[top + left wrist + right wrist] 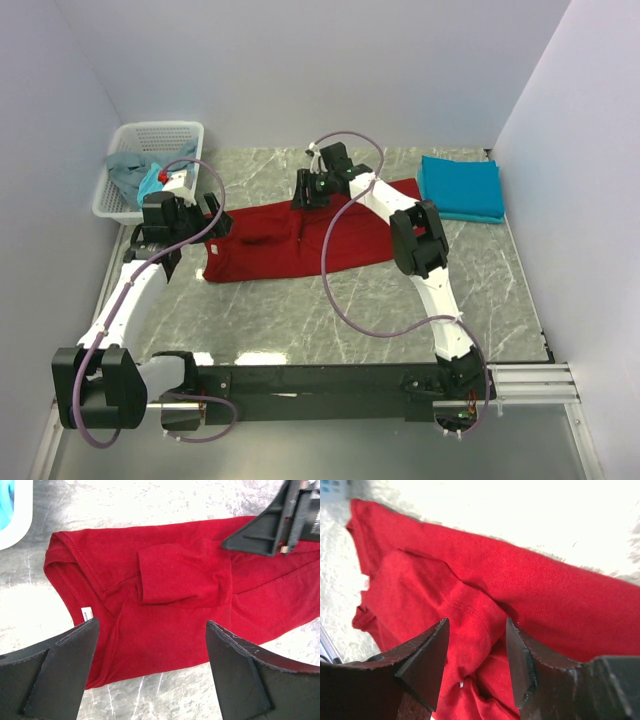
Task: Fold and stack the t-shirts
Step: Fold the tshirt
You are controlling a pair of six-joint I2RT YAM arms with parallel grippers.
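Note:
A dark red t-shirt [285,248] lies spread on the marble table, one sleeve [182,572] folded over its body. My left gripper [205,232] hovers over the shirt's left end, open, nothing between its fingers [152,645]. My right gripper [308,193] is at the shirt's far edge; in the right wrist view [477,650] its jaws stand apart astride a raised ridge of red cloth [475,620], with gaps on both sides. A folded teal-blue t-shirt [460,187] lies at the far right. Grey and turquoise t-shirts [132,172] sit in the basket.
The white mesh basket [160,132] stands at the far left corner, its rim [15,525] showing in the left wrist view. Lilac walls close in the table on three sides. The right gripper's black body [280,520] shows over the shirt's far side.

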